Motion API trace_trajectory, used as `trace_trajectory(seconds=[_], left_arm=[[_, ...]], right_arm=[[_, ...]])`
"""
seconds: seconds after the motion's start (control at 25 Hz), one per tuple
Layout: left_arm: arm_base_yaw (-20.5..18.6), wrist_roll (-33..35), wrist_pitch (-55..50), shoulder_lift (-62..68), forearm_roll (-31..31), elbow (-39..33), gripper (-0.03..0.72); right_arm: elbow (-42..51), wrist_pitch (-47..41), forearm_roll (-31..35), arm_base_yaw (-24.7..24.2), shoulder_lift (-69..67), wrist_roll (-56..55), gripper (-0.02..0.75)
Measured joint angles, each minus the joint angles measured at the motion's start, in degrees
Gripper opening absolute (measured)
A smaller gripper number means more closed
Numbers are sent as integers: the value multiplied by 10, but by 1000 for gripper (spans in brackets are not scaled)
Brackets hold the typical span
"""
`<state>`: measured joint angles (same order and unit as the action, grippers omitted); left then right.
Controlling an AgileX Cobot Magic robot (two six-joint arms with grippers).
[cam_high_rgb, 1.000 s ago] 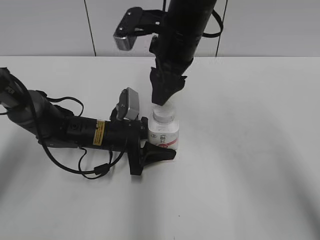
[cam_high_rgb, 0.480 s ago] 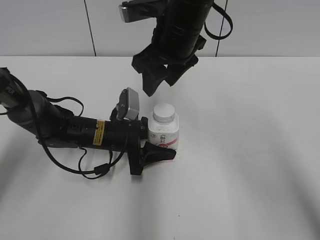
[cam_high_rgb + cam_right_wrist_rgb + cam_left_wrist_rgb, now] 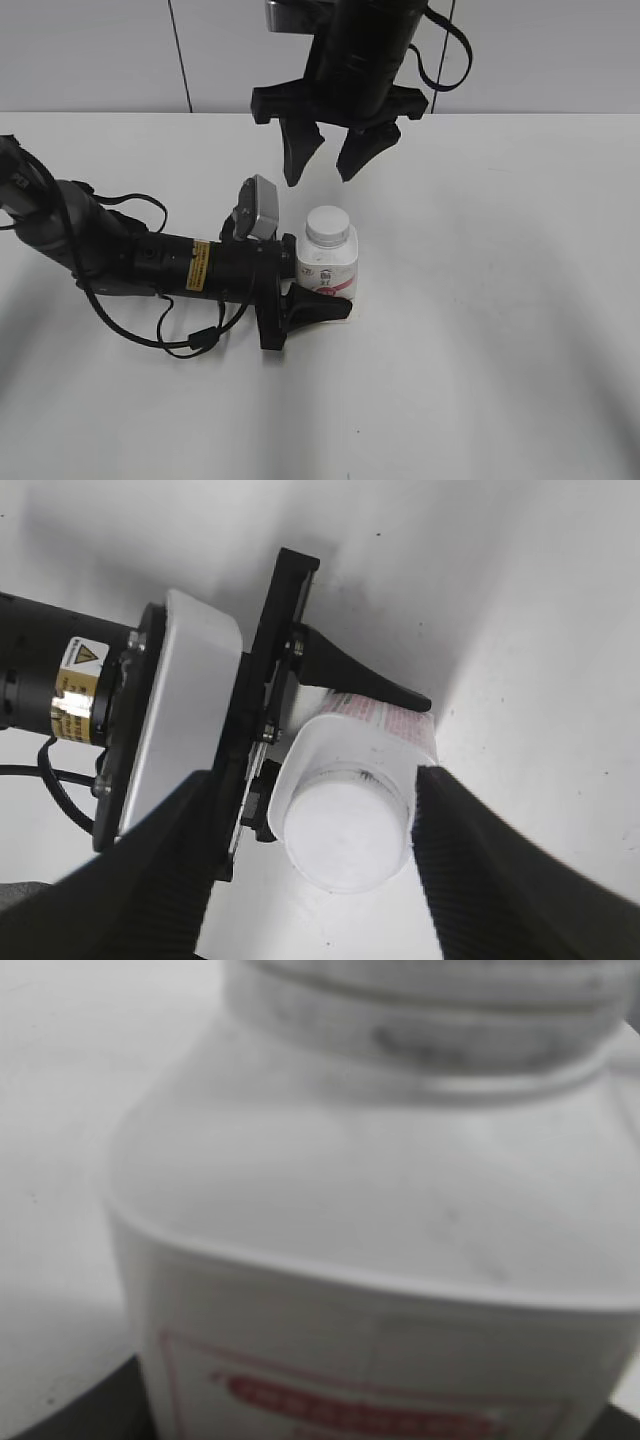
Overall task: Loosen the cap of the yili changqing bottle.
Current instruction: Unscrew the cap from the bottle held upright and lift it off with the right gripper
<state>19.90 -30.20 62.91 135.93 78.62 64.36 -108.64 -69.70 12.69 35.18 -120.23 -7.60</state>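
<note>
Now: right gripper (image 3: 330, 160) hovers above cap (image 3: 327, 224), jaws spread wide, clear of it. Left gripper (image 3: 318, 290) pinches yili changqing bottle (image 3: 328, 265) at body, steadying it on table (image 3: 500, 300). Best approach, judged: descend straight, centre both fingers on ribbed cap side, close firmly, twist while left gripper resists. Bottle upright, long axis vertical, cap pointing up.
</note>
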Motion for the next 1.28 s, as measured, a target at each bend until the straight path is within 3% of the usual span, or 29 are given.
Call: trace_trajectory(seconds=[1.28], left_arm=[[0, -1, 0, 0, 0, 0, 406]], right_arm=[[32, 0, 21, 0, 0, -59, 482]])
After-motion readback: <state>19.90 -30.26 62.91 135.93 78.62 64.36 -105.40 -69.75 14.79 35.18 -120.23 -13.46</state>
